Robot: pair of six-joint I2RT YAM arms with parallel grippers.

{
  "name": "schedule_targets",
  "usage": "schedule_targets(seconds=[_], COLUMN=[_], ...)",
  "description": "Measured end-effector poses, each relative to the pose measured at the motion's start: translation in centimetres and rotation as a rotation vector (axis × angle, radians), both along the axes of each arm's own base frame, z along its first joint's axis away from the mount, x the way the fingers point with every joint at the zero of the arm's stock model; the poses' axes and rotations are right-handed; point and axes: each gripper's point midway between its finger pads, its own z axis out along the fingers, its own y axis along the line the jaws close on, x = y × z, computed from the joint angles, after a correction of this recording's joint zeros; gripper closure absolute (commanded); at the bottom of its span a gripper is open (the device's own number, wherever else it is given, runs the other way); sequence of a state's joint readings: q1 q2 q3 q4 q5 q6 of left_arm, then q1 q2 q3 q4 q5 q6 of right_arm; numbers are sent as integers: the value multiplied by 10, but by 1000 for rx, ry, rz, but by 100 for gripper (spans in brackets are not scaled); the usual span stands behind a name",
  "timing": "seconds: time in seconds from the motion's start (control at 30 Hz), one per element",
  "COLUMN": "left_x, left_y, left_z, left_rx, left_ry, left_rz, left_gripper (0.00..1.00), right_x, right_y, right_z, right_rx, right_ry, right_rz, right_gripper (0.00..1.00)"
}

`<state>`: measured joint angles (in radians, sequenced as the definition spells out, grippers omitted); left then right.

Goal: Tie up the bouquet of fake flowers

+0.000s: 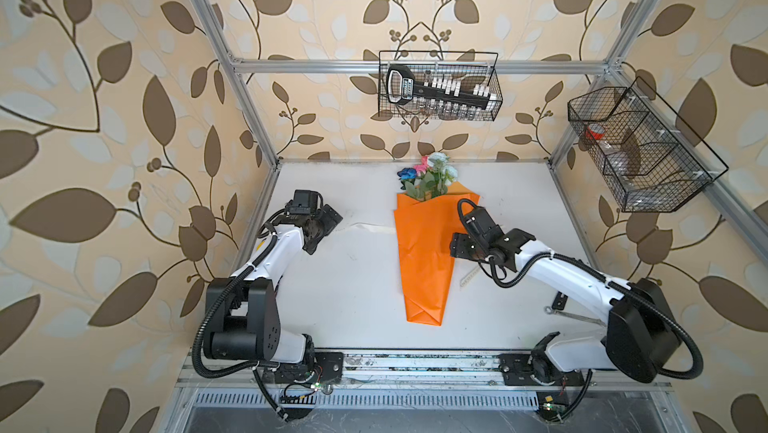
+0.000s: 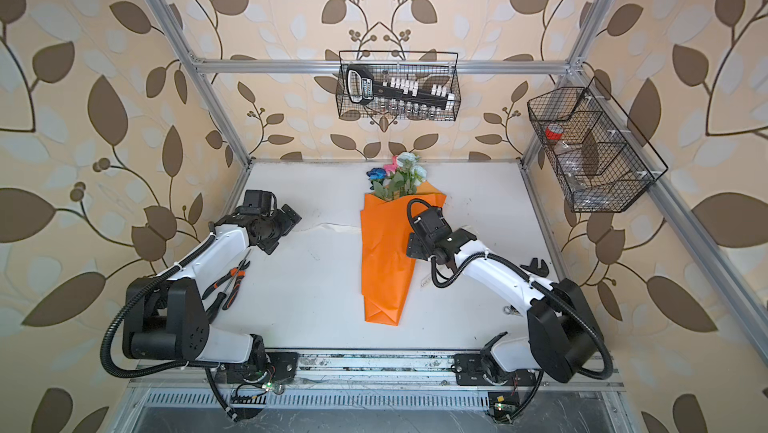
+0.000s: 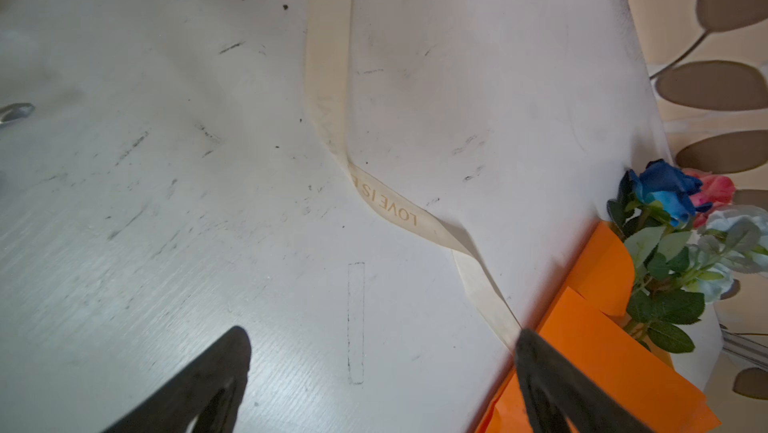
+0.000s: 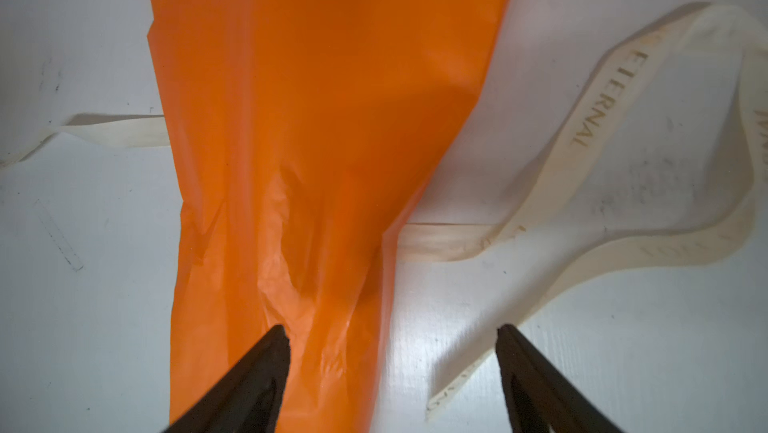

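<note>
Plainly, the left tool (image 3: 381, 331) is seen spread wide in its wrist view, with nothing gripped between its dark fingers (image 3: 224, 360). One fingertip is poised at the edge of the orange wrapping, where the cream ribbon (image 3: 390, 207) is lost from sight beneath the paper. The ribbon is laid twisted across the white counter (image 3: 166, 202), and the gold letters "LOVE IS" can be read on it. In both top views this tool is held above the counter to the left of the bouquet, apart from it.

The right tool (image 4: 391, 327) is likewise spread, and nothing is pinched by it. It is held above the narrowing part of the wrapping, with one finger over the orange paper and the other over bare counter. Beside it the ribbon is looped loosely, with the word "ETERNAL" shown, and it is passed under the wrapping to emerge on the other side.

The bouquet of fake flowers (image 1: 423, 260) is laid flat near the middle of the counter. Its pink, pale and dark blue blooms are pointed toward the back wall, and its folded narrow end toward the front rail.

Farther out, orange-handled pliers (image 2: 232, 281) are laid beside the left arm, and a dark wrench (image 2: 536, 267) beside the right arm. One wire basket (image 1: 395, 109) is hung on the back wall and a second wire basket (image 1: 648, 196) on the right wall.
</note>
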<state>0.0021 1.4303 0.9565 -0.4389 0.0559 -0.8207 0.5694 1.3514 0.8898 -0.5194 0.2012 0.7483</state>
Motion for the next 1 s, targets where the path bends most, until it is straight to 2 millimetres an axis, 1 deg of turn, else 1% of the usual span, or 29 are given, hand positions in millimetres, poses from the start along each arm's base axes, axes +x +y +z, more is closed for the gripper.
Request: schedule_targets(seconds=[0.07, 0.13, 0.23, 0.33, 0.4, 0.47, 0.5, 0.53, 0.6, 0.63, 0.73, 0.8, 0.87, 0.93, 1.0], left_x=[-2, -1, 1, 4, 13, 26, 32, 38, 50, 55, 69, 75, 79, 81, 82], left_y=[5, 10, 27, 47, 59, 71, 74, 78, 84, 85, 87, 87, 88, 89, 89], left_z=[-4, -9, -18, -28, -32, -36, -37, -39, -42, -45, -54, -61, -68, -72, -74], left_rx=[14, 27, 44, 65, 84, 101, 105, 111, 120, 123, 124, 123, 124, 128, 130], left_ry=[20, 38, 67, 105, 124, 138, 140, 143, 147, 151, 162, 175, 188, 198, 204], left_rz=[10, 23, 67, 110, 125, 131, 132, 128, 123, 118, 103, 95, 87, 80, 79], left_gripper=[1, 1, 1, 1, 1, 1, 1, 1, 1, 3, 7, 13, 17, 17, 18], right_x=[-13, -25, -38, -40, -36, -34, -31, -28, -23, -21, -16, -14, -16, -22, -26], right_y=[-9, -17, -25, -27, -27, -27, -29, -30, -33, -35, -45, -53, -63, -73, -85], right_z=[-11, -27, -52, -68, -76, -85, -87, -86, -86, -87, -88, -88, -88, -87, -80], right_rx=[4, -2, -27, -52, -62, -76, -91, -90, -93, -93, -94, -91, -88, -88, -84], right_ry=[16, 50, 108, 137, 143, 151, 143, 129, 111, 104, 90, 83, 80, 84, 77], right_rz=[-30, -55, -80, -95, -102, -110, -117, -124, -138, -147, -182, -207, -234, -261, -290], right_gripper=[21, 17, 14, 14, 17, 25, 26, 30, 45, 56, 78, 87, 100, 100, 100])
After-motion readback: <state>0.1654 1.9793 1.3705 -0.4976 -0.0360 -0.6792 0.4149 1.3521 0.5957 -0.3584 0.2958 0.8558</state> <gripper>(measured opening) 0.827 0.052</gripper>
